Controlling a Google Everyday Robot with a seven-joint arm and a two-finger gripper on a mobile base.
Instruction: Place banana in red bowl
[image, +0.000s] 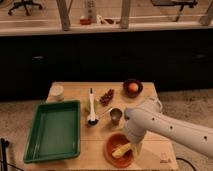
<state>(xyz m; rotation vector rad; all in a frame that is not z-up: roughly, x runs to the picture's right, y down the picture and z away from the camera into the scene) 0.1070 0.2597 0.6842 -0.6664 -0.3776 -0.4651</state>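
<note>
Camera view: 1 short, pale-yellow, slightly curved banana (121, 149) lies inside the round orange-red red bowl (109, 149) near the tabletop (93, 141) front edge. The hand (135, 146) is at the bowl's right rim by the banana's end; can't tell its grip state. Metal cup (115, 116) sits just behind the bowl, green tray (52, 131) to the left.

Landmark: metal cup (116, 116), mid counter (73, 93).
Shallow bowl (107, 149): in front of cup, near counter edge.
Banana (121, 149): in that bowl.
Tool (136, 146): front-right of cup, at bowl's right rim.
Tray (52, 131): left of cup.
Small bowl (132, 87): behind cup, rightward.
</note>
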